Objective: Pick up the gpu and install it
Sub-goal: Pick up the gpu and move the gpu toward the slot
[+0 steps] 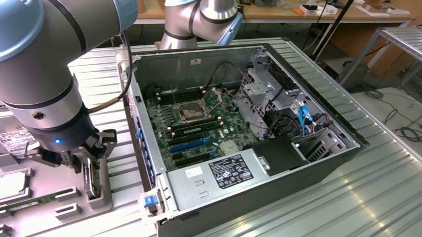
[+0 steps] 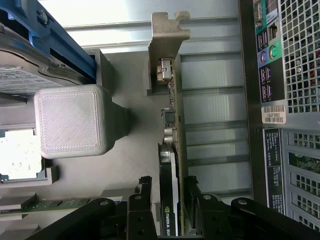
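Ribbed silver metal tabletop (image 1: 369, 192) runs under everything we see, with a cluttered wooden workbench (image 1: 297, 12) behind it in the exterior view. On the tabletop lies an open black computer case (image 1: 329, 158), its green motherboard (image 1: 197, 118) facing up. Toward the exterior view's left, the grey-and-blue robot arm (image 1: 39, 74) comes in from the near corner and turns its wrist straight down, so the black gripper (image 1: 88, 170) points at the table beside the case. Below it stands the gpu (image 1: 94, 181), a thin black rectangular card set on its long edge in a grey plastic holder (image 1: 99, 200). From the wrist view we look down along the card's upper edge, with its silver metal end bracket (image 2: 167, 35) at the end far from the claw and white lettering on the fan shroud close to it. The two black fingers (image 2: 145, 192) flank the card, one on each face, part open around it. We read the claw as not yet gripping the gpu while the card sits in its holder, apart from the case. Near the holder we see a pale grey printed block (image 2: 70, 120), a silver labelled hard drive (image 2: 20, 80) in a blue frame (image 2: 65, 42) and a long green memory stick (image 2: 47, 204).
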`<action>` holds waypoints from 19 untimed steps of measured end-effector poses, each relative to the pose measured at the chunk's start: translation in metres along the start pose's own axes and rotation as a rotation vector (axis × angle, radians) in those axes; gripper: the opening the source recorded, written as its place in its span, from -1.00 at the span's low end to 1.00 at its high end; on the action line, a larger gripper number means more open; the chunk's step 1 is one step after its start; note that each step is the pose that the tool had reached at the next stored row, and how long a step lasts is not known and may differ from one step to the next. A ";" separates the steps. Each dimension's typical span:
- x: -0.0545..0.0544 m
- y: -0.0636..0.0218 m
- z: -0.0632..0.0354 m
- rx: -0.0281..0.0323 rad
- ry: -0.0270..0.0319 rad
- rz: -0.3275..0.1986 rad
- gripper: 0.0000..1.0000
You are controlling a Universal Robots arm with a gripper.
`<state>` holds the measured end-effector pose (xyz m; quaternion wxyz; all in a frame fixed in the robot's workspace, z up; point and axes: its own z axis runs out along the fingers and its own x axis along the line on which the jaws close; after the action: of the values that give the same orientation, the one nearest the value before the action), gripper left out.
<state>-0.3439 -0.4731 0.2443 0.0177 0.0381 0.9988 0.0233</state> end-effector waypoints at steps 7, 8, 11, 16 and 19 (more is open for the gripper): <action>0.000 0.0000 0.0000 0.0001 0.0000 0.000 -0.21; 0.000 0.0000 0.0000 0.0000 0.0000 0.000 -0.21; 0.000 0.0000 0.0000 0.0000 0.0000 0.000 -0.21; 0.000 0.0000 0.0000 0.0001 0.0000 0.000 -0.38; 0.000 0.0000 0.0000 0.0000 0.0000 0.000 -0.38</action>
<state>-0.3438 -0.4732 0.2443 0.0177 0.0381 0.9988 0.0233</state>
